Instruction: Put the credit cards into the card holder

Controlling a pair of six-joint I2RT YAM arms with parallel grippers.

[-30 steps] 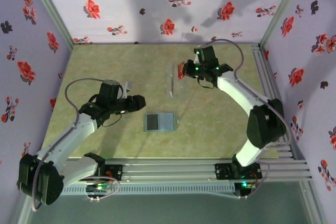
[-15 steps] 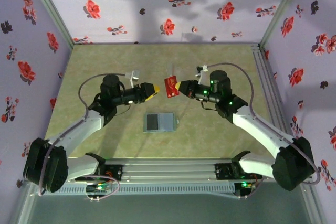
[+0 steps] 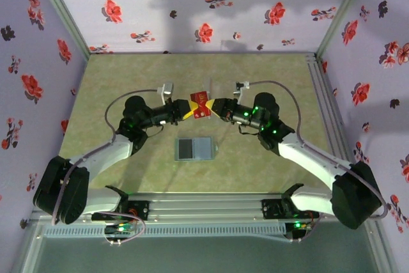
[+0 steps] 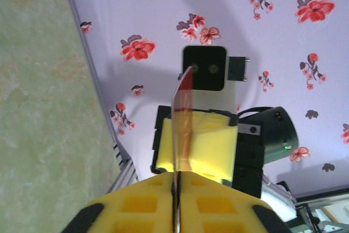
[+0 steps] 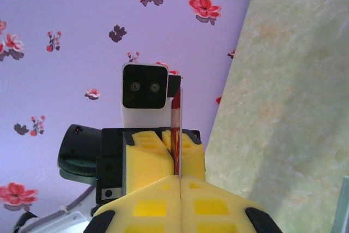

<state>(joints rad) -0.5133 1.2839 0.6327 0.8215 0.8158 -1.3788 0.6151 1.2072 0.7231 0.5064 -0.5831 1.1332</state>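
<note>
step: we judge a mid-air handover | left gripper (image 3: 183,110) and right gripper (image 3: 216,108) tip to tip, each clamped on the red card (image 3: 201,104) between them | card holder (image 3: 195,149) flat below both | next: one releases, the other lowers the card to the pocket

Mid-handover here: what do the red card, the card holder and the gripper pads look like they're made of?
The red card is probably thin stiff plastic: seen edge-on it runs straight, with a slight sheen. The card holder looks matte grey-teal, perhaps leatherette or fabric, but it is too small to tell. The gripper pads are matte yellow, moulded with square recesses, likely foam or soft rubber.
</note>
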